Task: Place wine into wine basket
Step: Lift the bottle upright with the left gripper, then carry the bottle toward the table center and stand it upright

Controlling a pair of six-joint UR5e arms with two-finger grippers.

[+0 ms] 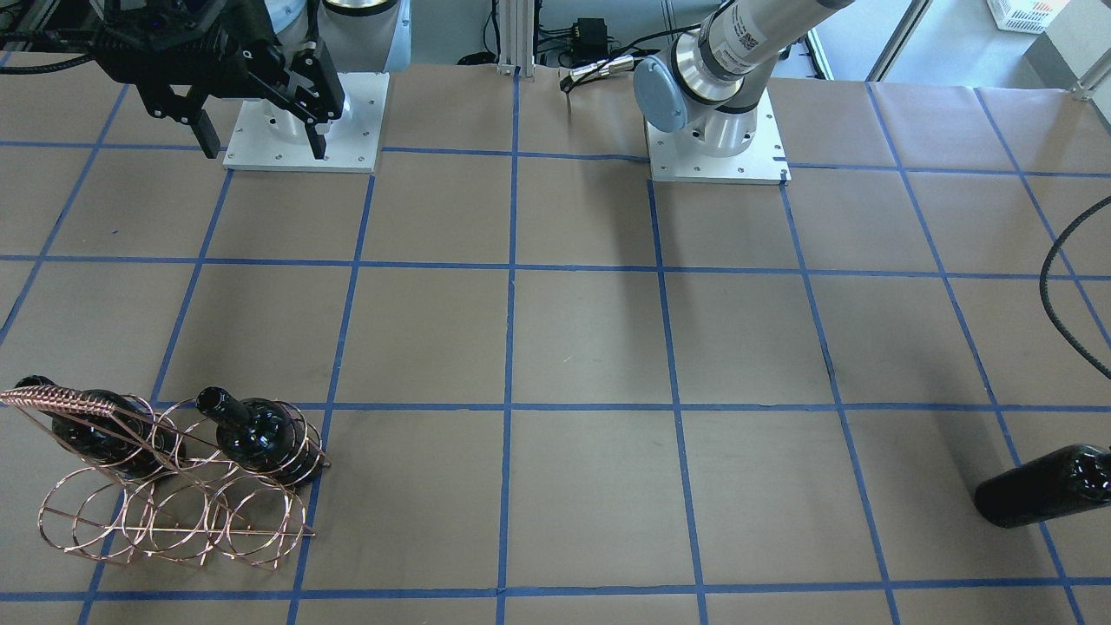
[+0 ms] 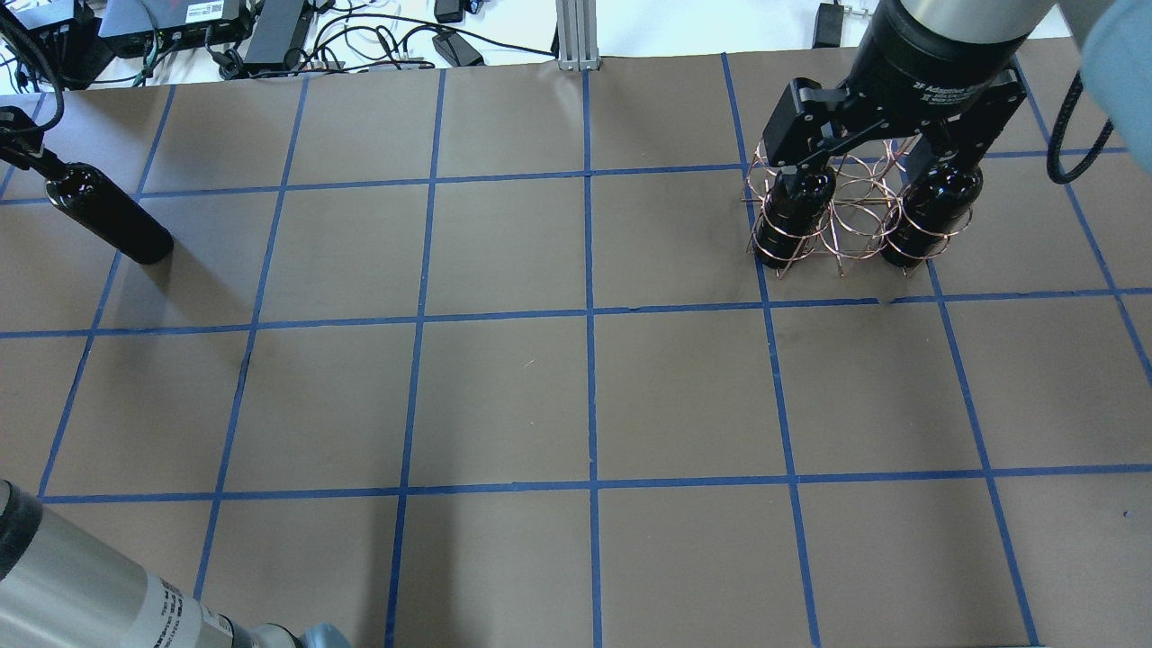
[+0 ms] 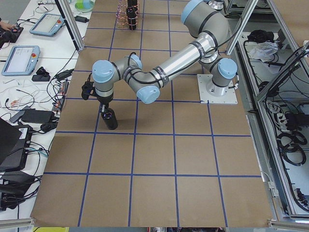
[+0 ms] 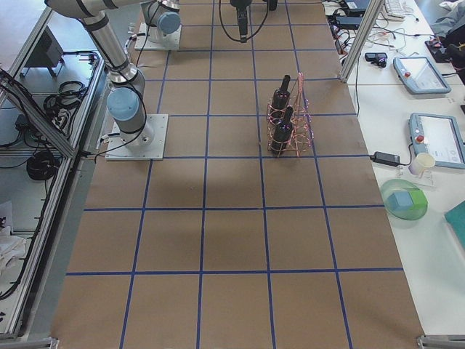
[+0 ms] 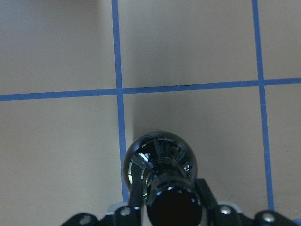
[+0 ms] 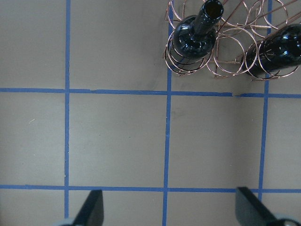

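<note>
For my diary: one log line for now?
left hand: shut on wine bottle | right hand: open | wine basket: holds two bottles

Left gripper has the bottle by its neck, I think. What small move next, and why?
Probably lift straight up slightly. The left gripper looks closed on the neck of the bottle, which seems to stand on the table, and the basket sits far across it, with a middle ring free between two bottles.
</note>
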